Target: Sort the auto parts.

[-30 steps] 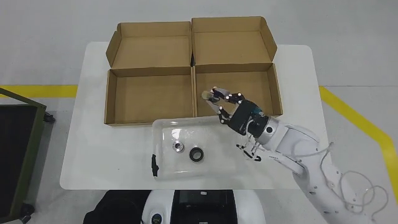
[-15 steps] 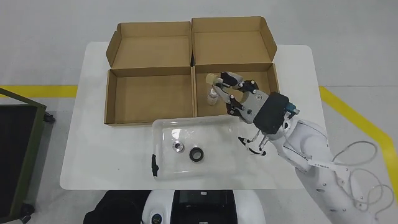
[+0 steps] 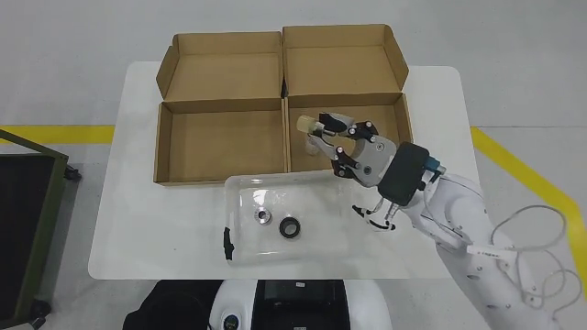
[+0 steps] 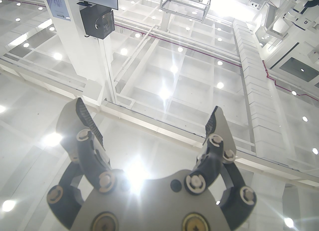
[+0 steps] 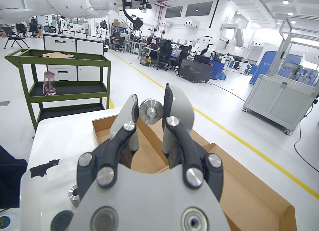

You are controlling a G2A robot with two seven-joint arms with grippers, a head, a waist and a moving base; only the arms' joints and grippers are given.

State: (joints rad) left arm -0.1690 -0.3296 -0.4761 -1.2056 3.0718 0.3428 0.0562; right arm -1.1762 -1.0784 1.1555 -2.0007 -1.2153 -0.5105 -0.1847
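Note:
My right gripper (image 3: 320, 130) is shut on a small round silver part (image 3: 308, 126) and holds it above the left end of the near right cardboard box (image 3: 406, 142). In the right wrist view the silver part (image 5: 150, 114) sits pinched between the two fingers of the right gripper (image 5: 150, 110). A clear tray (image 3: 316, 241) at the table's front holds a small silver part (image 3: 264, 216) and a black ring (image 3: 292, 227). My left gripper (image 4: 149, 120) points up at the ceiling, open, with nothing between its fingers.
A second cardboard box (image 3: 220, 145) stands left of the first, both with lids folded back towards the far side. Black tape (image 3: 227, 243) sticks to the tray's near left corner. A green cart (image 3: 27, 225) stands off the table's left side.
The right arm's wrist rose and turned with the silver part, lifting it higher over the left end of the right box.

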